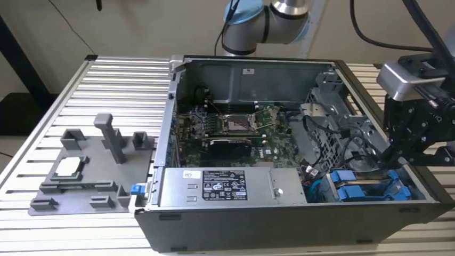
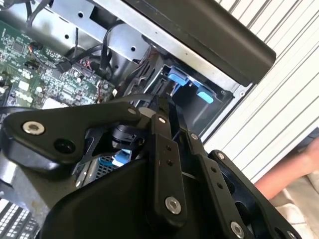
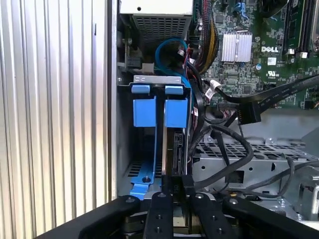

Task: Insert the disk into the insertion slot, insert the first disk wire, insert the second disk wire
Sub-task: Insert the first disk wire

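At the exterior view's right, in the near corner of the computer case (image 1: 284, 226), the gripper (image 3: 175, 181) looks clamped on the plug of a black wire at the end of the disk (image 3: 175, 144), which stands upright, apparently mostly seated in the slot (image 3: 158, 78). Both wires seem unplugged. I count two blue frames (image 3: 144, 112) and one loose black plug (image 3: 247, 115).

Plain beige wall (image 1: 142, 26) at back, evenly lit, no hard shadows. Silver-grey ribbed metal table (image 1: 114, 85) w/ long grooves. Dark slanted post (image 1: 18, 53) at exterior view's left.
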